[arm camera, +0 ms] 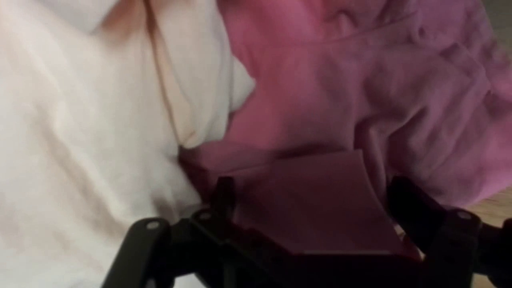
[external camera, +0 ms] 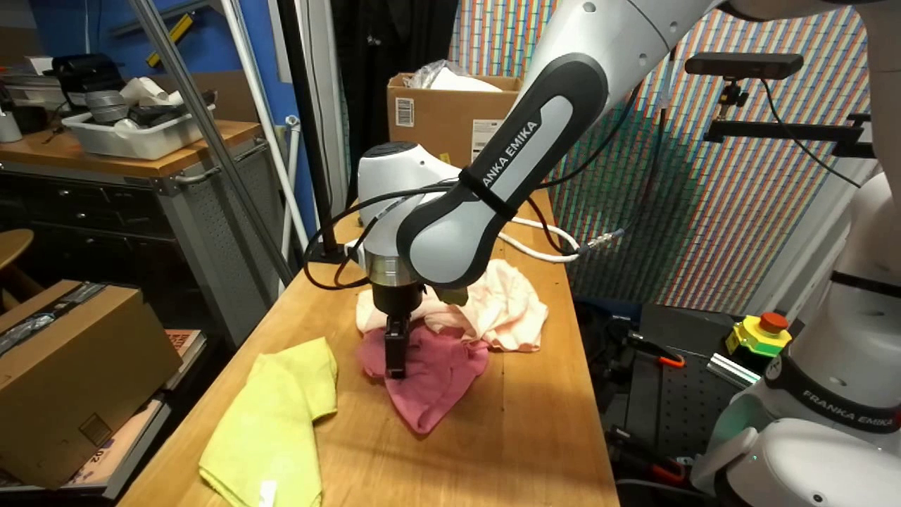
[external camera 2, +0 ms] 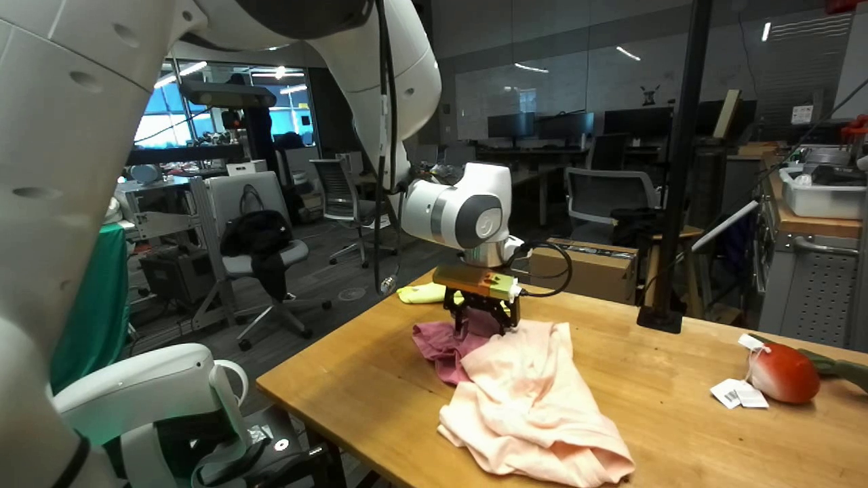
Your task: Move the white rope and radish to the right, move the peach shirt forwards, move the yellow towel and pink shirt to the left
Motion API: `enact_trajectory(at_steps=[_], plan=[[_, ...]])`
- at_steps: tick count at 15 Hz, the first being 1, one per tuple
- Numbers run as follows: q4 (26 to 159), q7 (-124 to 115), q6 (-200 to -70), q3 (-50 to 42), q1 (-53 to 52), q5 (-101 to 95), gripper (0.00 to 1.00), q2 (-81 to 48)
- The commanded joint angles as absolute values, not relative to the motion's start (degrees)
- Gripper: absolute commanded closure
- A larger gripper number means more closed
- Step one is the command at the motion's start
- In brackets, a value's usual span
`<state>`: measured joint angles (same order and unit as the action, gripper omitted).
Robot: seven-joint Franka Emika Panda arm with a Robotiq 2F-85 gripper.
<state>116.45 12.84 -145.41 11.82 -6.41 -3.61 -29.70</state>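
The dusty-pink shirt (external camera: 440, 373) lies crumpled mid-table; it also shows in an exterior view (external camera 2: 441, 342) and the wrist view (arm camera: 304, 92). My gripper (external camera: 396, 373) points down at it, fingers apart in the wrist view (arm camera: 314, 196), with pink cloth between them. The peach shirt (external camera 2: 536, 407) lies beside and partly over the pink shirt, left in the wrist view (arm camera: 80, 120). The folded yellow towel (external camera: 271, 422) lies apart from the shirts. The red and white radish (external camera 2: 786, 373) with tags shows in an exterior view. A white rope (external camera: 538, 246) lies looped behind the arm.
A black pole (external camera 2: 661, 318) stands on a base at the table's edge. A cardboard box (external camera: 450, 113) is at the table's far end. The wooden table (external camera: 521, 443) has open edges on both sides. A black cable (external camera: 331, 285) loops around the wrist.
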Motion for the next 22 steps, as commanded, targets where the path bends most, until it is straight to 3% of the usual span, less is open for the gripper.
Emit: enact_trajectory(at_steps=[1,12,22], plan=[[117.79,14.87,-146.15,14.55,-4.22,2.12,0.0,-28.08],[119.15,3.61,-142.46,6.53,-11.4,-8.34,0.0,-23.35],[118.82,6.42,-134.61,9.03,-11.16,-8.04,0.0,-21.26]])
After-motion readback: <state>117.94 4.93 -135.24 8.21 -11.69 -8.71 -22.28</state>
